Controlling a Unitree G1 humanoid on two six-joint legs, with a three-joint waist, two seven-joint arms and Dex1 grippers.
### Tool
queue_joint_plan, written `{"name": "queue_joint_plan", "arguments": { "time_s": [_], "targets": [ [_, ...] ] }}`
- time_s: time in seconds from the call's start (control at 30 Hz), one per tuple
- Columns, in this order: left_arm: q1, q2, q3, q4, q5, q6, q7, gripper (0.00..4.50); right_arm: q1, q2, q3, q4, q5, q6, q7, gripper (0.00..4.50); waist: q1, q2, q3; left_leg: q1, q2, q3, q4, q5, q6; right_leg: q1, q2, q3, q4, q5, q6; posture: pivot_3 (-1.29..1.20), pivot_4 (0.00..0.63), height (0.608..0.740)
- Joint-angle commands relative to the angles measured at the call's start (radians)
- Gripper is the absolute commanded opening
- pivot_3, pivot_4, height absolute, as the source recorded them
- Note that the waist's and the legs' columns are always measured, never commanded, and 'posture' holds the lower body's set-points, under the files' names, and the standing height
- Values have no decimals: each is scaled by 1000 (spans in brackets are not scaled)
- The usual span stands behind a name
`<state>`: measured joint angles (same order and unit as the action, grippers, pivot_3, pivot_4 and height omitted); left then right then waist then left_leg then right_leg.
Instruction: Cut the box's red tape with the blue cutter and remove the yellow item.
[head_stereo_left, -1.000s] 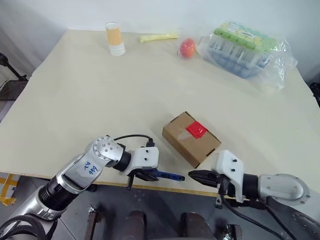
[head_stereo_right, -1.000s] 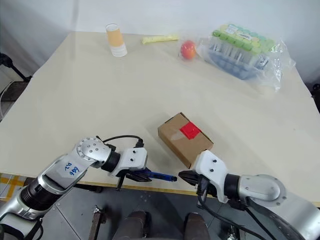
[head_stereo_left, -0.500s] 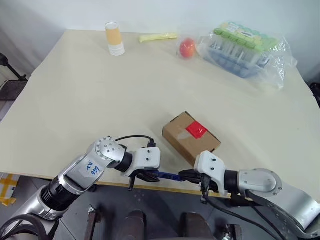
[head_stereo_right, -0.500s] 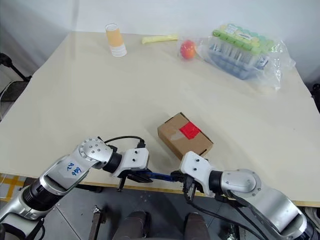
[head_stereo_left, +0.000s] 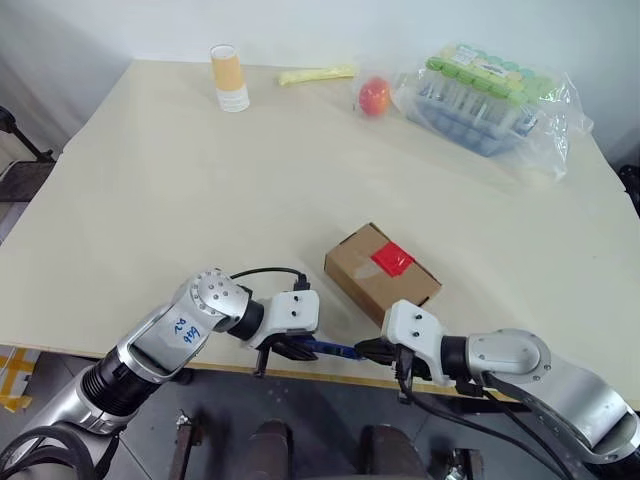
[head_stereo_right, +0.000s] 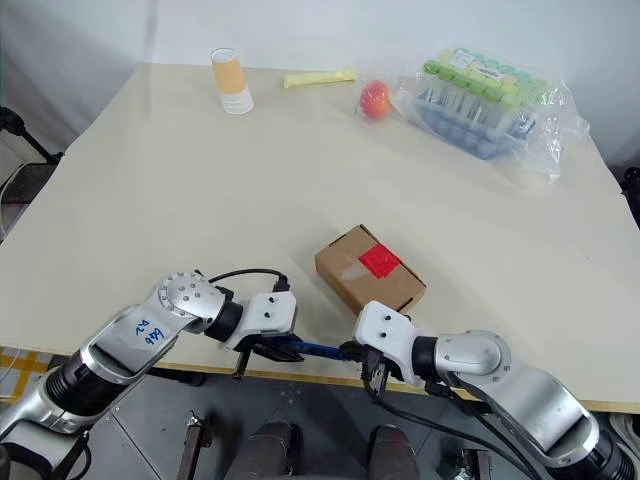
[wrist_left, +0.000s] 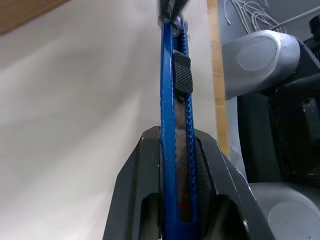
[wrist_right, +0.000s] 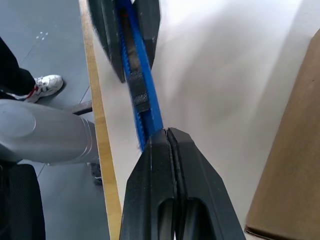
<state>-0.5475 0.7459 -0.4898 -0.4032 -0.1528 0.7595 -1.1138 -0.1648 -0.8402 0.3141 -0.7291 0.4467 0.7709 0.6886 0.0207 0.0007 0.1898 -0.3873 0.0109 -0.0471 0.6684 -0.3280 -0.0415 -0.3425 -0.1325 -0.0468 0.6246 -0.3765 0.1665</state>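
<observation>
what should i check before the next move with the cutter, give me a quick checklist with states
1. Blue cutter gripped by the left gripper: ok, fingers clamp its body.
2. Right gripper at the cutter's free end: ok, its shut tips meet that end in the right wrist view.
3. Blade extended: cannot tell, the tip is hidden behind the right gripper.
4. Red tape reachable: ok, it faces up on the box with nothing on it.
5. Box closed and flat on the table: ok, tape uncut, yellow item not out.
6. Cutter clear of the box: ok, it sits at the table's near edge, apart from the carton.
</observation>
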Motion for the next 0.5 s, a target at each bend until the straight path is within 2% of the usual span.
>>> {"name": "queue_joint_plan", "arguments": {
  "time_s": [0.03,0.3,0.5],
  "targets": [
    [-19,-6,4,4,7,-8,6,420,-5,-6,35,20,-49,-50,44,29,0,0,0,0,0,0,0,0,0,0,0,0,0,0,0,0,150,740],
    [-24,-18,-7,-11,0,13,9,420,-37,57,77,90,-111,-99,78,29,-1,0,0,0,0,0,1,0,0,0,0,0,1,0,0,0,150,740],
    [-22,-1,-14,-18,0,17,-11,420,-40,74,44,61,-84,-73,101,29,-1,0,0,0,0,0,1,0,0,0,0,0,1,0,0,0,150,740]
  ]
}}
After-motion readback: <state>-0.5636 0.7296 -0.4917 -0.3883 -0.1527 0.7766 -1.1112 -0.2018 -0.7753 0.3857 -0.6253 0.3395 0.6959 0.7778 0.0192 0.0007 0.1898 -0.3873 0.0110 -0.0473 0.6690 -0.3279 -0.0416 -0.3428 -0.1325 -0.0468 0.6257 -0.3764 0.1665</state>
